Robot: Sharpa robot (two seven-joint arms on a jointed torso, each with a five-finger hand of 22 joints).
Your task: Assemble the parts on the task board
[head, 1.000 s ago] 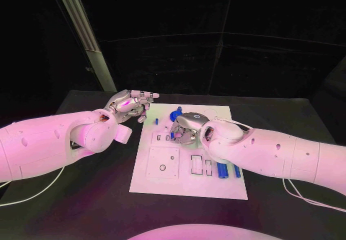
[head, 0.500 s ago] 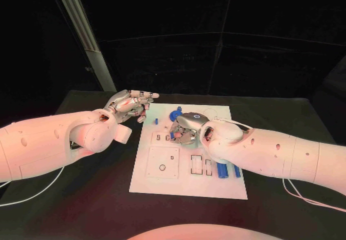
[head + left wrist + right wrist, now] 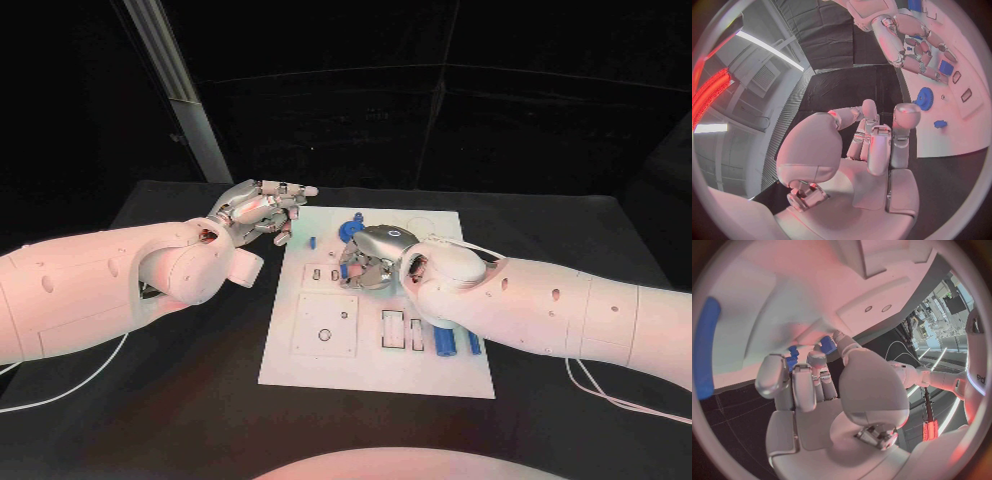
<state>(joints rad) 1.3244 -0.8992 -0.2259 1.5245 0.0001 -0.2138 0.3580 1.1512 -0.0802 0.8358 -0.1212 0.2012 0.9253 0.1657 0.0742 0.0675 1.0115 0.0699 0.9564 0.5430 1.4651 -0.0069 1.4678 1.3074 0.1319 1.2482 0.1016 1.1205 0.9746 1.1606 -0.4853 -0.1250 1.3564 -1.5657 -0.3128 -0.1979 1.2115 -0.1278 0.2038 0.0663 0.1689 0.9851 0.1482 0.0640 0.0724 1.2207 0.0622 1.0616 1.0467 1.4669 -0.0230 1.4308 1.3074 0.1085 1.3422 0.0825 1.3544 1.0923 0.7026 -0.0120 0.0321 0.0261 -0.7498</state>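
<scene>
The task board [image 3: 378, 370], a white plate, lies lengthwise at the middle of the black tabletop [image 3: 173, 400], with bare tabletop showing along its near edge and both long sides.

The left hand [image 3: 260, 212] hovers just off the board's far left corner, over the tabletop; its fingers [image 3: 879, 145] are curled inward on nothing.

The right hand [image 3: 372, 262] sits low over the far half of the board. In the right wrist view its fingers [image 3: 801, 385] are drawn together, their tips at one small blue part [image 3: 827, 343] close against the board; whether a part is actually pinched cannot be told.

A blue gear [image 3: 351, 230] stands on the board just beyond the right hand, and a small blue peg [image 3: 313, 242] lies near the board's left edge, between the two hands.

Two long blue parts [image 3: 446, 341] lie side by side near the board's right edge, partly under the right forearm. Dark outlined recesses [image 3: 392, 330] mark the middle of the board, with a square raised panel [image 3: 326, 323] toward its left edge.

No legible writing appears on the board or the parts.
</scene>
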